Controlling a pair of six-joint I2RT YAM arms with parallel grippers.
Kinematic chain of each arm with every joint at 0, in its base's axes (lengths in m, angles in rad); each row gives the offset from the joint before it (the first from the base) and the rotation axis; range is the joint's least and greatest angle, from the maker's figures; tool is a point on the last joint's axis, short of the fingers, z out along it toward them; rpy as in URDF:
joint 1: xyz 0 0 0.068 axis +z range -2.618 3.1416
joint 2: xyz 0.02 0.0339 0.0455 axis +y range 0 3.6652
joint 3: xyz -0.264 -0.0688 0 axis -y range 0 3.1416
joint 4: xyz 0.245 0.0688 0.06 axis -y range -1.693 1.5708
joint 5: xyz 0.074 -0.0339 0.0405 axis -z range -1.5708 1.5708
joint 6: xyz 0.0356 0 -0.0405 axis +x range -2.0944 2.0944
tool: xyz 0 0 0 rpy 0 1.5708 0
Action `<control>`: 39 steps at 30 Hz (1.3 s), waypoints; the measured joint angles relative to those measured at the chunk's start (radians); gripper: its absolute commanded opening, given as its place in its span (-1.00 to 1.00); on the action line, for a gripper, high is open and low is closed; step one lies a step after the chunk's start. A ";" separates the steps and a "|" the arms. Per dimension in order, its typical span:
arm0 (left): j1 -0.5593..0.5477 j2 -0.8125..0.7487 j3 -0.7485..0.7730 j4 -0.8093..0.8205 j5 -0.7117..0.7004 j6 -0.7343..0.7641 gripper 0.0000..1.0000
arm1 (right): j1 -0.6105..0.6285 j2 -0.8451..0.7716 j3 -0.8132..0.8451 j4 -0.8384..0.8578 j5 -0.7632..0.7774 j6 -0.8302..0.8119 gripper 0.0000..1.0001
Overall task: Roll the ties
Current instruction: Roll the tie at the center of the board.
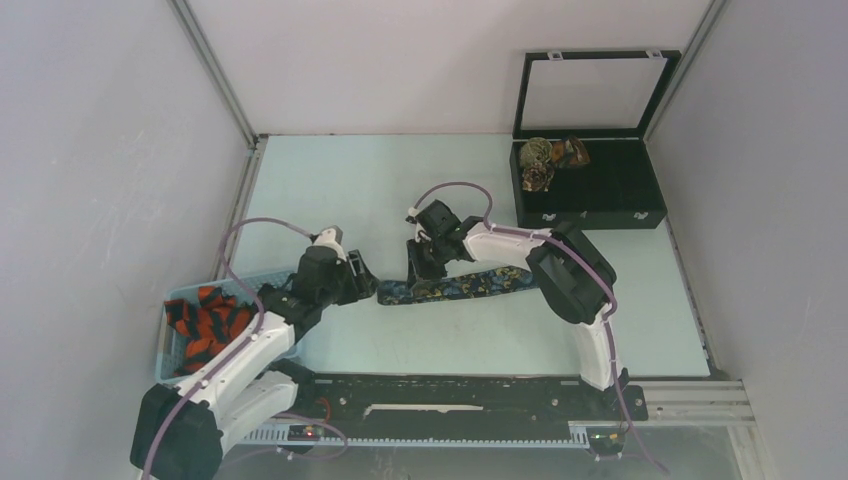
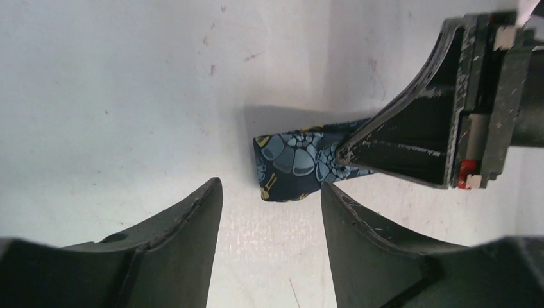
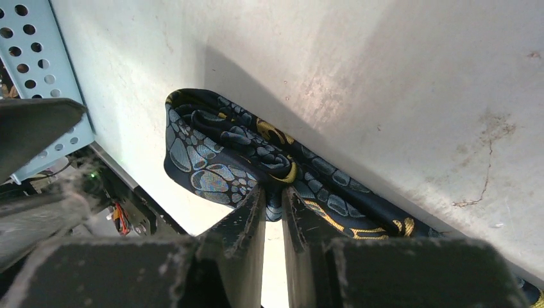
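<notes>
A dark navy tie (image 1: 455,287) with blue and yellow pattern lies flat across the middle of the table. My right gripper (image 1: 417,268) is shut on it near its left end; the fabric (image 3: 244,154) bunches between the fingertips (image 3: 253,199). My left gripper (image 1: 365,285) is open and empty just left of the tie's end (image 2: 292,163), close to it but apart. The right gripper's finger (image 2: 417,138) shows pressing on the tie in the left wrist view. Orange-red and black ties (image 1: 205,320) lie piled in a basket at the left.
A light blue perforated basket (image 1: 172,355) stands at the table's left front. A black open-lidded box (image 1: 590,185) at the back right holds rolled tie coils (image 1: 540,165). White walls close in the table on three sides.
</notes>
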 measured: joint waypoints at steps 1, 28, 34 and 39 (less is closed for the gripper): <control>0.002 0.009 -0.006 0.005 0.015 0.002 0.28 | 0.000 0.004 0.004 -0.003 -0.002 -0.001 -0.66; 0.113 0.270 -0.154 0.418 0.315 -0.148 0.19 | 0.000 0.017 0.021 -0.027 -0.010 -0.016 -0.69; 0.116 0.314 -0.176 0.496 0.351 -0.183 -0.08 | 0.000 0.017 0.021 -0.027 -0.010 -0.015 -0.69; 0.118 0.336 -0.188 0.537 0.361 -0.195 -0.52 | 0.001 0.017 0.021 -0.026 -0.010 -0.015 -0.69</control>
